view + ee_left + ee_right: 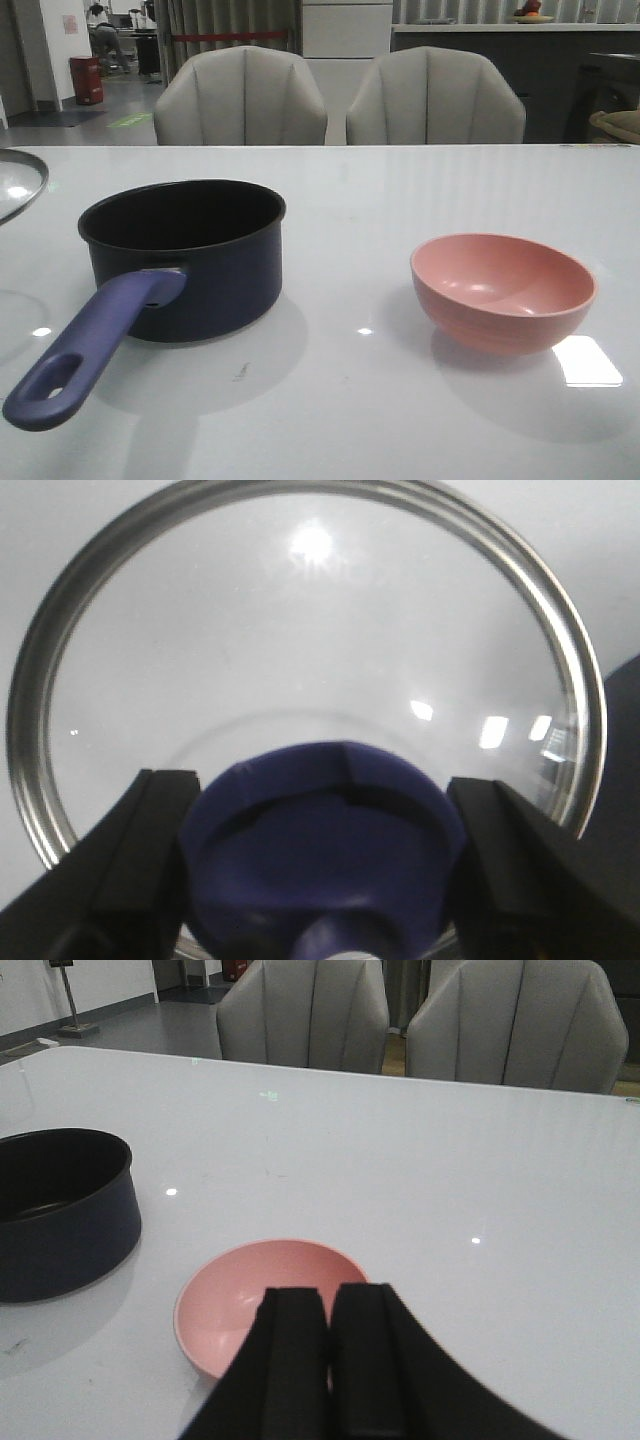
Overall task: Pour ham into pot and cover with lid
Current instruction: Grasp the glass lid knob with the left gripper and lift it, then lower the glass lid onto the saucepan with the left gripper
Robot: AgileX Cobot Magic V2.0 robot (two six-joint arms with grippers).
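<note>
The dark navy pot [200, 270] stands left of centre on the table, its purplish handle [90, 350] pointing toward the front left. It also shows in the right wrist view [60, 1220]. Its black inside is too dark to show any ham. The pink bowl [503, 290] at the right is empty; no ham is in view. My left gripper [320, 790] is shut on the dark-blue knob [320, 860] of the glass lid [300, 630]. The lid's rim [20, 185] shows at the far left, raised off the table. My right gripper [330, 1295] is shut and empty, held level well above the bowl and back from it.
The white glossy table [350, 400] runs wide around pot and bowl. Two grey chairs [240, 100] stand behind its far edge.
</note>
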